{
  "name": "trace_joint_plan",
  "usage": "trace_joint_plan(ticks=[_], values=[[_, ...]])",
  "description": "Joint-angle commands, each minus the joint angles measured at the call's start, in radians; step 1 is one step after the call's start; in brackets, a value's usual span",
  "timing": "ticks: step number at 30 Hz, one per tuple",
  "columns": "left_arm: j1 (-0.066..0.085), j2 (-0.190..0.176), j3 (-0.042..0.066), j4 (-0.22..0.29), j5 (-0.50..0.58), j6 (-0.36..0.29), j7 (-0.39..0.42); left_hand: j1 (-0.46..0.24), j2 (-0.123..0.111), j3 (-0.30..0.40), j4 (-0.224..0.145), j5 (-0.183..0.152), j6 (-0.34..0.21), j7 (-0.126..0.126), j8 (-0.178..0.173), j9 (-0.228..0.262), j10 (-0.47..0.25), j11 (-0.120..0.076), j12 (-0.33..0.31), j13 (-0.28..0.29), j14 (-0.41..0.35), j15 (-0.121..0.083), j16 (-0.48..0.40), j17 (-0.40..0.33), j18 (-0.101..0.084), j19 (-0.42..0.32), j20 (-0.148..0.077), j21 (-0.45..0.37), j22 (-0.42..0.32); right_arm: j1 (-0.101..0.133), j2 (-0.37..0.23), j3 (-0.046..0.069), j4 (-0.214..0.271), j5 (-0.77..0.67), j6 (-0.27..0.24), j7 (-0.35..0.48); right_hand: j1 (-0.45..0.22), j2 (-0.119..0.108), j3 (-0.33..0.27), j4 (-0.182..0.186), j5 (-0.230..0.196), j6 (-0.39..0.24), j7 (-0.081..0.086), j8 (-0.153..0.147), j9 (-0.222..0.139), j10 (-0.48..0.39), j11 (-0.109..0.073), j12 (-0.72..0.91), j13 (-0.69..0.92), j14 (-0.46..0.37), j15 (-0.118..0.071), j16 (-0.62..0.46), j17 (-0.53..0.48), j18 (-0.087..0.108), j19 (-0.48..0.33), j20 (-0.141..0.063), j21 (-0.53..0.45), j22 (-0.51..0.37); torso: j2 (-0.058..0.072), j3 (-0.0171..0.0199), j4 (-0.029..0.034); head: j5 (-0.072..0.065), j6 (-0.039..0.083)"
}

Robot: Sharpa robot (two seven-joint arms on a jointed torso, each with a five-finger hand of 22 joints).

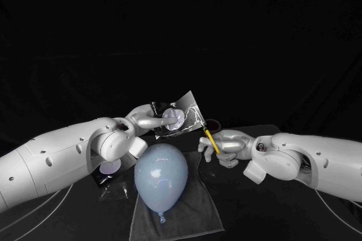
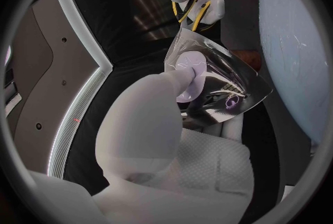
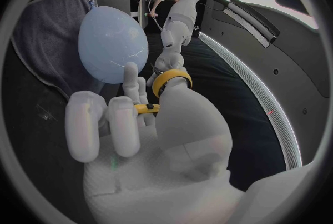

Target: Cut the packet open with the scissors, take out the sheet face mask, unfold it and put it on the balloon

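Packet held in left robot hand, scissors half hidden in right robot hand

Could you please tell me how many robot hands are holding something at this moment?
2. The left robot hand holds the packet up beyond the balloon; the right robot hand grips the yellow-handled scissors close to the packet's corner.
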Motion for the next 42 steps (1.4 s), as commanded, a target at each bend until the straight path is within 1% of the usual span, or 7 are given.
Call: trace_joint_plan(ticks=[1,14,18,20,26,33,42], values=[[-0.002,0.002,-0.001,0.003,-0.029,0.031,0.018,0.0,0.007,0.006,-0.01,0.003,0.007,-0.003,0.003,0.043,0.008,0.001,-0.004,0.001,0.004,-0.001,-0.005,0.001,0.016,0.007,-0.002,0.006,0.002,0.007,0.002,0.003,-0.01,0.012,0.014,0.01,0.003,-0.002,-0.025,-0.003,-0.002,0.002,-0.007,0.006,0.002,0.128,-0.069,0.016,0.013,0.07,-0.02,0.003,0.115,0.001,0.035,-0.009,0.002,0.186,0.0,-0.0004,-0.0001,-0.001,0.001],[-0.004,-0.003,-0.001,0.004,-0.054,0.031,0.028,0.0,0.006,0.006,-0.012,0.003,0.006,-0.003,0.004,0.044,0.008,0.001,-0.004,0.001,0.004,-0.001,-0.005,0.001,0.016,0.007,-0.002,0.006,0.002,0.015,0.006,0.003,-0.025,0.011,0.011,-0.016,0.021,0.03,-0.026,-0.007,0.0,0.152,-0.075,0.159,0.068,0.325,-0.13,0.556,0.471,0.075,-0.069,0.006,0.125,-0.008,0.054,-0.056,0.039,0.205,0.0,-0.0013,0.0,0.002,-0.001],[-0.004,-0.004,-0.001,0.003,-0.054,0.026,0.029,-0.001,0.007,0.007,-0.012,0.003,0.006,-0.003,0.004,0.044,0.008,0.001,-0.004,0.001,0.004,-0.001,-0.005,0.001,0.016,0.007,-0.002,0.006,0.001,0.015,0.001,0.003,-0.03,-0.003,0.014,-0.047,0.031,0.078,-0.025,-0.007,-0.002,0.238,-0.137,0.339,0.199,0.443,-0.179,0.93,0.785,0.092,-0.115,0.041,0.193,-0.02,0.076,-0.095,0.084,0.229,0.0,-0.0014,0.0004,0.003,-0.002],[-0.004,-0.005,-0.001,0.003,-0.054,0.022,0.029,-0.001,0.007,0.007,-0.012,0.003,0.006,-0.003,0.004,0.044,0.008,0.001,-0.004,0.001,0.004,-0.001,-0.005,0.001,0.016,0.007,-0.002,0.006,0.001,0.016,-0.001,0.003,-0.032,-0.01,0.021,-0.063,0.036,0.119,-0.019,-0.003,-0.001,0.474,-0.16,0.615,0.393,0.466,-0.2,0.999,0.844,0.099,-0.131,0.06,0.228,-0.026,0.087,-0.109,0.107,0.241,-0.001,-0.0015,0.0006,0.002,-0.003],[-0.005,-0.007,-0.001,0.0,-0.049,0.013,0.029,-0.001,0.007,0.007,-0.012,0.003,0.006,-0.003,0.004,0.044,0.008,0.001,-0.004,0.001,0.004,-0.001,-0.005,0.001,0.016,0.007,-0.002,0.006,0.001,0.016,-0.01,0.003,-0.031,-0.029,0.042,-0.088,0.039,0.15,-0.023,-0.002,-0.001,0.612,-0.182,0.782,0.515,0.471,-0.222,1.016,0.859,0.104,-0.148,0.072,0.255,-0.03,0.095,-0.129,0.125,0.25,0.0,-0.0014,0.0004,0.001,-0.001],[-0.005,-0.008,-0.001,0.0,-0.047,0.01,0.029,-0.001,0.007,0.007,-0.012,0.003,0.006,-0.003,0.004,0.044,0.008,0.001,-0.004,0.001,0.004,-0.001,-0.005,0.001,0.016,0.007,-0.002,0.006,0.001,0.016,-0.011,0.002,-0.028,-0.017,0.019,-0.071,0.035,0.115,-0.026,-0.003,-0.001,0.509,-0.179,0.711,0.478,0.465,-0.221,1.004,0.85,0.102,-0.149,0.068,0.245,-0.027,0.088,-0.132,0.111,0.243,0.0,-0.0007,0.0006,0.0,0.004],[-0.005,-0.008,-0.001,0.0,-0.058,0.012,0.031,-0.003,0.007,0.007,-0.013,0.003,0.006,-0.003,0.004,0.045,0.008,0.001,-0.004,0.001,0.004,-0.001,-0.006,0.001,0.016,0.007,-0.002,0.006,0.001,0.016,-0.008,0.002,-0.025,0.017,-0.032,-0.012,0.009,0.022,-0.025,0.004,-0.001,0.033,-0.031,0.058,0.095,0.064,-0.096,0.094,0.212,0.079,-0.045,0.016,0.152,-0.005,0.043,-0.046,0.01,0.196,0.0,-0.0006,0.0,-0.003,0.006]])
